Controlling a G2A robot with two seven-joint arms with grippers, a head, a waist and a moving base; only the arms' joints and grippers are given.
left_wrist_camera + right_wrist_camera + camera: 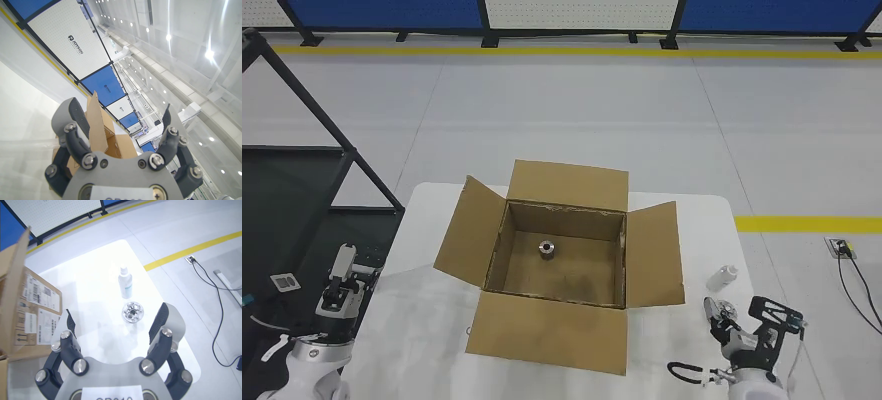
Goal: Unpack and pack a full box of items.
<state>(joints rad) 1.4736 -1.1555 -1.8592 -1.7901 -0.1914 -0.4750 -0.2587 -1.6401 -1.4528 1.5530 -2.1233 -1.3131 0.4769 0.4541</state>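
Right gripper (116,311), spread wide and empty, hangs at the right edge of the table (90,279) with the metal hub (132,313) dead ahead just off its fingertips, spray bottle (125,283) upright just beyond, while the left gripper (122,108), open and empty too, sits well apart past the cardboard box (552,330).

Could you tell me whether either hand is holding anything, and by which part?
Nothing is held. The left hand and the right hand are both open and empty; the metal part and the spray bottle sit free on the table.
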